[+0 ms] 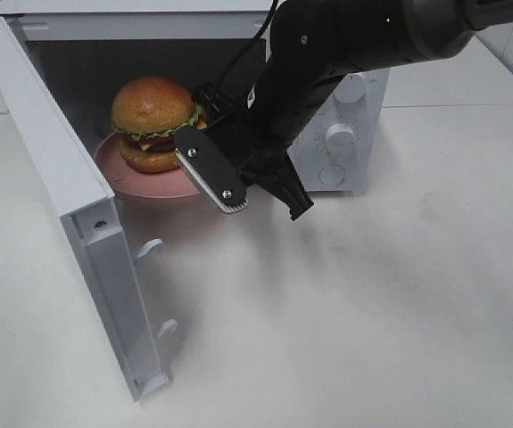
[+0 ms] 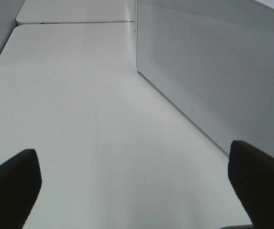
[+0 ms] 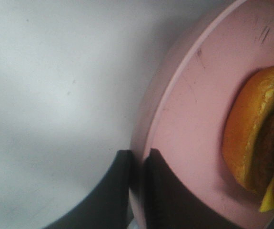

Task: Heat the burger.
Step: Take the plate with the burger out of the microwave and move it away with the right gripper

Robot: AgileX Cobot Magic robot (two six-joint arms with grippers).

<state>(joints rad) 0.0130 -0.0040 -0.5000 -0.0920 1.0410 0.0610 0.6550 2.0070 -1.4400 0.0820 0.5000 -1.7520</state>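
Note:
The burger (image 1: 153, 120), with a golden bun, lettuce and cheese, sits on a round pink plate (image 1: 140, 183) inside the open white microwave (image 1: 345, 134). The plate's front edge lies at the opening. My right gripper (image 1: 229, 198) reaches in from the right and is shut on the plate's near rim. In the right wrist view, both dark fingers (image 3: 165, 191) pinch the plate (image 3: 189, 119) rim, with the burger (image 3: 256, 138) just beyond and my right gripper (image 3: 137, 155) closed there. My left gripper (image 2: 133, 157) stands open over bare table, holding nothing.
The microwave door (image 1: 69, 187) swings wide open toward the front left. Control knobs (image 1: 338, 138) are on the microwave's right front. A white perforated panel (image 2: 222, 71) stands beside the left gripper. White table (image 1: 399, 312) spreads in front.

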